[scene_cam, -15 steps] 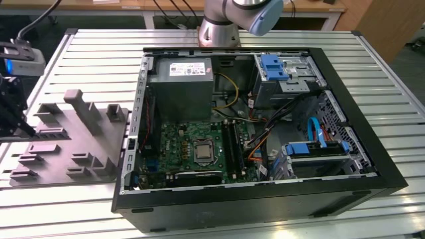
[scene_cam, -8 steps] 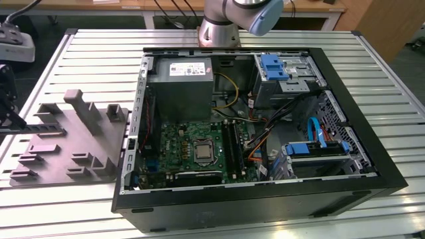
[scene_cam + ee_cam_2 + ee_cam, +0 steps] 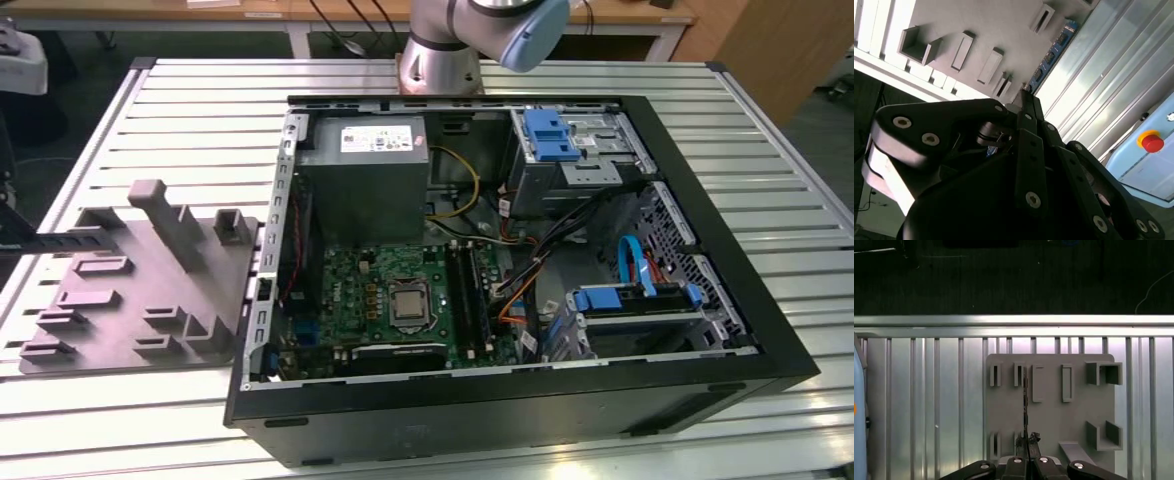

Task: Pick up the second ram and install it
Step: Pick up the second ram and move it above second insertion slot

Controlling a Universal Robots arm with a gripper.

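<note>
1. Slatted aluminium bench (image 3: 160, 90) carries everything: a grey tray (image 3: 127, 300) toward the exterior view's left, and an open computer case (image 3: 534, 420) beside it on the exterior view's right.
2. Nearest in both wrist views: the black pincer (image 3: 1026, 440). Its fingers are drawn together and pinch one end of a thin strip.
3. That strip is the second ram (image 3: 1056, 47). The second wrist view shows its blue-green face with dark chips. In the first wrist view it is edge-on, a thin dark line (image 3: 1026, 400) running away from the fingertips.
4. The ram sits over the grey tray, lined up with the tray's upright slotted blocks. Cannot tell whether it is clear of them.
5. Beyond the ram in the first wrist view are bare tray surface, then the bench rail, then dark floor.
6. Off to one side in the second wrist view is a pale blue box (image 3: 1149, 170) with a red button (image 3: 1152, 141) on it.
7. Exterior view, near part: the case lies on its side with the panel off and the motherboard (image 3: 374, 290) exposed. Orange and black cables run toward a blue-trimmed drive cage (image 3: 614, 298).
8. Farther in are the grey power supply (image 3: 360, 190) and a second blue caddy (image 3: 547, 135).
9. Farthest: the arm's base (image 3: 441, 60) rises just behind the case.
</note>
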